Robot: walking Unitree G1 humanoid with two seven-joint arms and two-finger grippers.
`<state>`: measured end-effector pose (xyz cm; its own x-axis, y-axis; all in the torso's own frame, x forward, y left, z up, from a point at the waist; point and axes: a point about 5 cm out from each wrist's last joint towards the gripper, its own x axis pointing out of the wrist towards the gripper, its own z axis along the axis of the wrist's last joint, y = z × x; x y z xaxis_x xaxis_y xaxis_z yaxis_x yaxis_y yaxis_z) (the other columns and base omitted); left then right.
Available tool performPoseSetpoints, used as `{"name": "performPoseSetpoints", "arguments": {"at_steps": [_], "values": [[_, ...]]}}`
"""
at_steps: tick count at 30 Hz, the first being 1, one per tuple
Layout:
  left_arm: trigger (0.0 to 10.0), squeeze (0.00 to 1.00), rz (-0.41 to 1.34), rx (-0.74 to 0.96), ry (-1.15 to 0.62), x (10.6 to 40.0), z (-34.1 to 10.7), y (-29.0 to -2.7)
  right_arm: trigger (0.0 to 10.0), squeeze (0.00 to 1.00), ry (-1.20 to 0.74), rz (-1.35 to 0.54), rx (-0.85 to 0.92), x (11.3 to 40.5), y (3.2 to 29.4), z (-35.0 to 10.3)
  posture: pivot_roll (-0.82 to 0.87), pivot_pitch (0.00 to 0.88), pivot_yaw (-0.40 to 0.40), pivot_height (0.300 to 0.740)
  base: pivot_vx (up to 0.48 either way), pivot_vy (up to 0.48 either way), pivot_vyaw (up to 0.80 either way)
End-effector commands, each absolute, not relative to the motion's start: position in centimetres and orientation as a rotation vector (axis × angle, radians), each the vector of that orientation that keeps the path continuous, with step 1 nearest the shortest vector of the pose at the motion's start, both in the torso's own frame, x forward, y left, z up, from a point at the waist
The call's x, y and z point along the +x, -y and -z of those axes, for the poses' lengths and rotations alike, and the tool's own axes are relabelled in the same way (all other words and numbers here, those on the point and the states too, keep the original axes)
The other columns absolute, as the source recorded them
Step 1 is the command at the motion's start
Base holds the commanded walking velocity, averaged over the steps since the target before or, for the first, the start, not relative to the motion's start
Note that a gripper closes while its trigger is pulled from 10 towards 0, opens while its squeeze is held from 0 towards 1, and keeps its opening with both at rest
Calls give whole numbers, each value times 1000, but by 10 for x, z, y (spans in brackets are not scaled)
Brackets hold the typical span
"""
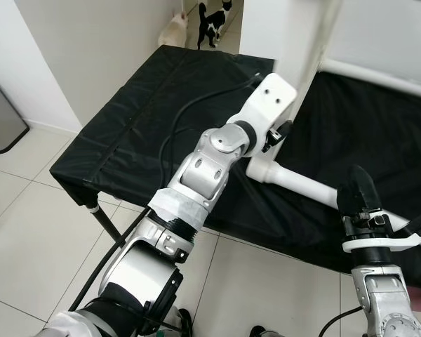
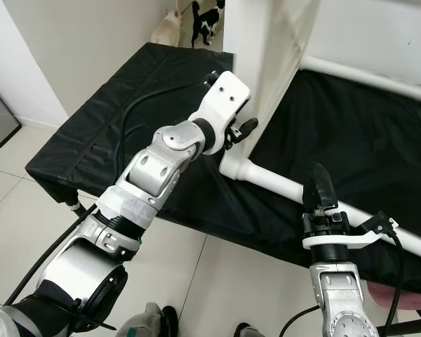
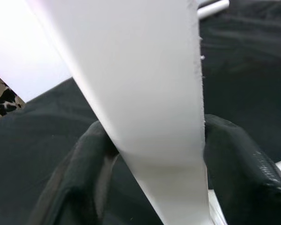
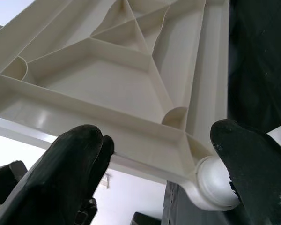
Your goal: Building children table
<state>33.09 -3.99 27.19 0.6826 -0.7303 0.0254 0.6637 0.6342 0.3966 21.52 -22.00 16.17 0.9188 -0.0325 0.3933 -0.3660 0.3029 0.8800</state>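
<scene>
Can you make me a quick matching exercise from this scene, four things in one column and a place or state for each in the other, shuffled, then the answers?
Things:
1. left gripper
2. white table leg
3. black and white cat
4. metal bin

Places or states:
A. on the tiled floor by the wall at far left
B. lying across the black cloth
C. fingers either side of the white tabletop edge
D. in the doorway at the back

Pairs: 1-C, 2-B, 3-D, 4-A

The left gripper (image 2: 244, 128) is reaching to the upright white tabletop (image 2: 266, 49); the right gripper (image 2: 320, 187) is resting near the white leg (image 2: 281, 184).
</scene>
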Motion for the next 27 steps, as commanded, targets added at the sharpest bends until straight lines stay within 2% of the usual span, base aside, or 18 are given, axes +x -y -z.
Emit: {"name": "performPoseSetpoints", "arguments": {"at_steps": [1,6,7,8,13,16,20,22,27], "values": [[10000,1000,744,371,393,318,-308,44,10000,0,384,-212,1373,219,205,-154,-51,47,42,740,0,0,0],[10000,1000,749,362,377,317,-307,42,10000,0,382,-216,1364,223,208,-155,-50,46,39,740,0,0,0],[10000,710,747,370,379,317,-307,41,10000,0,380,-221,1361,224,208,-155,-49,45,34,740,0,0,0],[10000,0,757,360,375,315,-305,39,10000,0,375,-228,1350,225,209,-155,-48,43,30,740,0,0,0],[10000,0,843,243,377,306,-297,22,10000,0,357,-248,1305,229,209,-157,-42,40,16,740,0,0,0],[10000,0,860,228,385,303,-296,19,10000,0,354,-250,1303,230,210,-157,-42,40,16,740,0,0,0],[10000,0,1006,146,404,279,-281,-5,10000,0,320,-286,1247,245,209,-159,-18,37,-15,740,0,0,0],[10000,0,1022,141,403,276,-278,-8,10000,0,315,-291,1242,246,208,-159,-18,37,-15,740,0,0,0],[10000,0,1038,139,305,268,-250,-32,10000,0,282,-322,1193,264,204,-162,5,32,-44,740,0,0,0]]}}
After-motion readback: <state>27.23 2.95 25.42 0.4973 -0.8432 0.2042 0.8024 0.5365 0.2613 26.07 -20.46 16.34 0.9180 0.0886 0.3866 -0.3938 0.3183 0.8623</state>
